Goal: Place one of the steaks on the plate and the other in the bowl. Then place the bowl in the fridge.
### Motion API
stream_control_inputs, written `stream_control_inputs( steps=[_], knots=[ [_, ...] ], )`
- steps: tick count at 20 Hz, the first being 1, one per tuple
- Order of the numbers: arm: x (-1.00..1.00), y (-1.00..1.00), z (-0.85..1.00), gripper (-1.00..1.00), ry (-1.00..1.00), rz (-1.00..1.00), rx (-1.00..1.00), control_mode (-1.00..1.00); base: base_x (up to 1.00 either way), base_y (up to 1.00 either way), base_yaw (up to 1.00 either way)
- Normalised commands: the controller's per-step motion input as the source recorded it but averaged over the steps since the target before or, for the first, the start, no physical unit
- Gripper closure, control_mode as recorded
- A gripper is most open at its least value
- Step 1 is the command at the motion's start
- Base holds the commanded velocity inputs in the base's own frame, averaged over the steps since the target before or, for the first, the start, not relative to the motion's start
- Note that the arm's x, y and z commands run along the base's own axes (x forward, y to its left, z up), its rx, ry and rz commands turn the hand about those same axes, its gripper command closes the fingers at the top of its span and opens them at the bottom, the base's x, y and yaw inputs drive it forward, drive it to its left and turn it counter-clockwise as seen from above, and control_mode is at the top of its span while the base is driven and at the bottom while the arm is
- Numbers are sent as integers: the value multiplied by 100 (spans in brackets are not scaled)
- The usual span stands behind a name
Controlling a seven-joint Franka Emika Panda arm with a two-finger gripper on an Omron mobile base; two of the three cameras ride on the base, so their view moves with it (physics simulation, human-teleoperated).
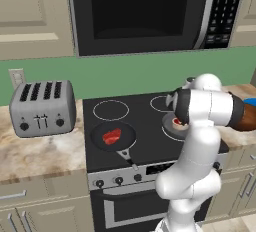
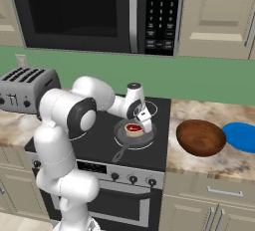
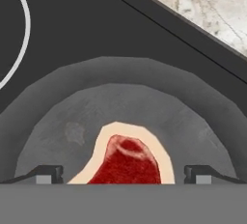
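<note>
While the gripper (image 3: 123,175) hangs low over the grey pan (image 2: 130,134), its fingers stand wide apart on either side of the fat-rimmed steak (image 3: 126,160). At 9 o'clock on the stove (image 1: 145,148), the red steak (image 1: 112,136) lies in a black pan (image 1: 114,137). At 3 o'clock, on the counter (image 2: 199,161), the bowl (image 2: 201,137) sits beside the plate (image 2: 241,137).

A silver toaster (image 1: 42,107) stands on the marbled surface (image 1: 40,151) left of the black stove (image 1: 145,126), below a wall outlet (image 1: 16,77). Two pans sit on the stove: a black one (image 1: 114,137) front left, a grey one (image 2: 133,133) to its right. A black microwave (image 1: 150,11) hangs above, between beige cabinets (image 1: 32,16).
</note>
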Motion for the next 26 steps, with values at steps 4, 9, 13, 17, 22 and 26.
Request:
stream_control_inputs(
  steps=[4, 9, 13, 17, 22, 26],
  knots=[
    [18, 0, 0, -100, 0, 0, 0, -100, 0, 0, 0],
    [9, -3, -7, -100, 0, 0, 0, -100, 0, 0, 0],
    [0, -10, -19, -100, 2, 0, 0, -100, 0, 0, 0],
    [0, -3, -14, -100, 0, 0, 0, -100, 0, 0, 0],
    [0, 0, -15, -100, 0, 0, 0, -100, 0, 0, 0],
    [0, 0, -8, -100, 0, 0, 0, -100, 0, 0, 0]
  ],
)
